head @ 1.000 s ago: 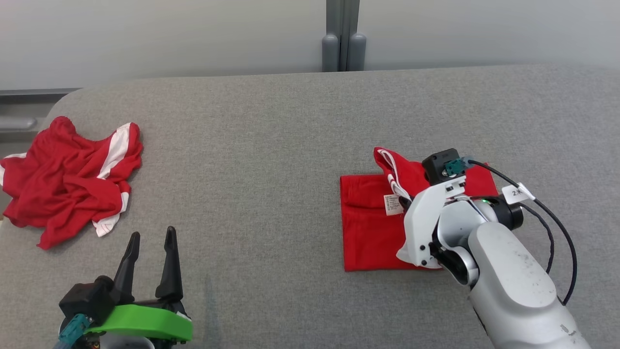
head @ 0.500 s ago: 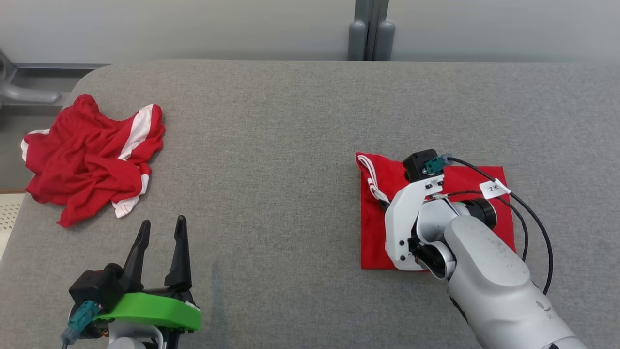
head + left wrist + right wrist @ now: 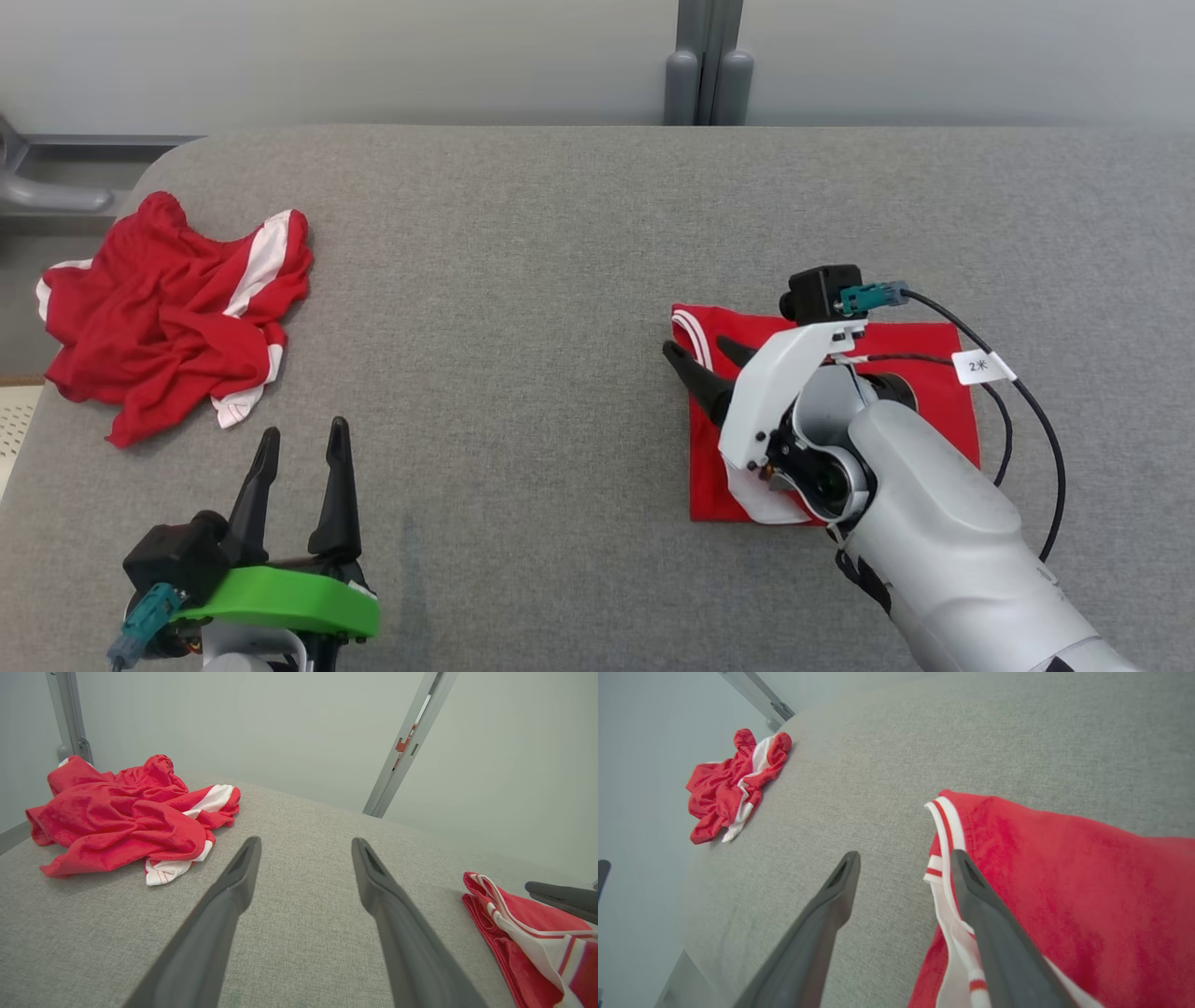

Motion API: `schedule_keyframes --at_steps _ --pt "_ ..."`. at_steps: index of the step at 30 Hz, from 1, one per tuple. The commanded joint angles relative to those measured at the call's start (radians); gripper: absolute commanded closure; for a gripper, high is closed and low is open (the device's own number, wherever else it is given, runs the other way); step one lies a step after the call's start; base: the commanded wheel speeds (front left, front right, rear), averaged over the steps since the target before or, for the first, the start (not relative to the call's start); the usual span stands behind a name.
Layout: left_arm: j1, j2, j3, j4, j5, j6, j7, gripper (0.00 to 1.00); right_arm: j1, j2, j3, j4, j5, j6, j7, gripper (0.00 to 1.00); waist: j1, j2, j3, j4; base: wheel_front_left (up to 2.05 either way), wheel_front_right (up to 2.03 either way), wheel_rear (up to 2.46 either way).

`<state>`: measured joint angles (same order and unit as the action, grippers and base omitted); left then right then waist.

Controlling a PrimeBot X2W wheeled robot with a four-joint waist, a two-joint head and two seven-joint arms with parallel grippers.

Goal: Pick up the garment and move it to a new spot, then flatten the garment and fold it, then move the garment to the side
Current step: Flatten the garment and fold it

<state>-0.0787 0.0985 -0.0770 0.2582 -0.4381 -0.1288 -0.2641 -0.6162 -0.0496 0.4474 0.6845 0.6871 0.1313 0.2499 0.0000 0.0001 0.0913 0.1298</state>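
nearest thing in the head view is the left gripper point(image 3: 304, 427) at the lower left, on its green plastic mount point(image 3: 280, 607). its two dark fingers stand spread apart with nothing between them, hovering over bare grey fabric table top point(image 3: 523, 327). its own wrist view shows the same: left gripper point(image 3: 306, 842) wide open and only grey cloth under it.

a bit further in on the right side, the pale right forearm point(image 3: 943, 551) reaches in from the lower right corner, with a black cable point(image 3: 1036, 420) looping off it that carries a small white tag point(image 3: 977, 366). the right gripper point(image 3: 695, 345) is open too and gripping nothing. it sits at the left edge of the folded red garment with white striped trim point(image 3: 924, 341), which lies flat as a neat rectangle on the right half of the table. in the right wrist view the right gripper point(image 3: 904, 855) straddles that edge: one finger over grey cloth, the other over the white-and-red striped band of the folded garment point(image 3: 1064, 868). can't tell if the tips actually touch the fabric.

further off, at the far left of the table and well apart from the folded one, there's a crumpled red-and-white cloth heap point(image 3: 159, 308) point(image 3: 117, 826) near the rounded corner, also visible past the left fingers.

behind it all is a pale wall with a grey metal post point(image 3: 707, 61).
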Motion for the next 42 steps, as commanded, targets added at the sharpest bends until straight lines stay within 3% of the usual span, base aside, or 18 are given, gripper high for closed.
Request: schedule_keyframes --at_steps 1,4,7,14,21,33,42 --pt "0.013 0.0 0.006 -0.004 0.0 -0.002 0.0 0.0 0.015 -0.002 0.006 -0.034 0.045 -0.001 -0.03 0.0 0.0 -0.0001 -0.01 -0.014 0.0 0.0 0.0" --pt "0.023 0.0 0.014 -0.007 0.001 -0.002 0.0 0.0 0.027 -0.004 -0.005 -0.095 0.098 -0.001 -0.088 0.0 0.0 -0.0001 -0.02 -0.032 0.0 0.0 0.0" --pt "0.034 0.001 0.024 -0.009 0.002 -0.002 0.0 0.0 0.049 -0.003 -0.055 -0.133 0.053 -0.001 -0.152 0.0 0.0 -0.0001 -0.031 -0.052 0.0 0.0 0.0" --pt "0.06 -0.004 0.043 -0.014 0.007 -0.002 0.0 0.0 0.166 -0.103 -0.165 -0.247 -0.265 -0.001 -0.273 0.0 0.0 -0.0001 -0.059 -0.091 0.0 0.0 0.0" --pt "0.088 -0.007 0.061 -0.025 0.017 -0.002 0.0 0.0 0.359 -0.128 -0.318 -0.394 -0.467 -0.001 -0.367 0.0 0.0 -0.0001 -0.084 -0.127 0.0 0.0 0.0" --pt "0.12 -0.002 0.068 -0.049 0.054 -0.002 0.0 0.0 0.532 -0.092 -0.432 -0.505 -0.546 -0.001 -0.445 0.0 0.0 -0.0001 -0.111 -0.16 0.0 0.0 0.0" --pt "0.146 -0.011 0.085 -0.061 0.067 -0.002 0.0 0.0 0.593 -0.085 -0.462 -0.526 -0.551 -0.001 -0.425 0.0 0.0 -0.0001 -0.124 -0.155 0.0 0.0 0.0"
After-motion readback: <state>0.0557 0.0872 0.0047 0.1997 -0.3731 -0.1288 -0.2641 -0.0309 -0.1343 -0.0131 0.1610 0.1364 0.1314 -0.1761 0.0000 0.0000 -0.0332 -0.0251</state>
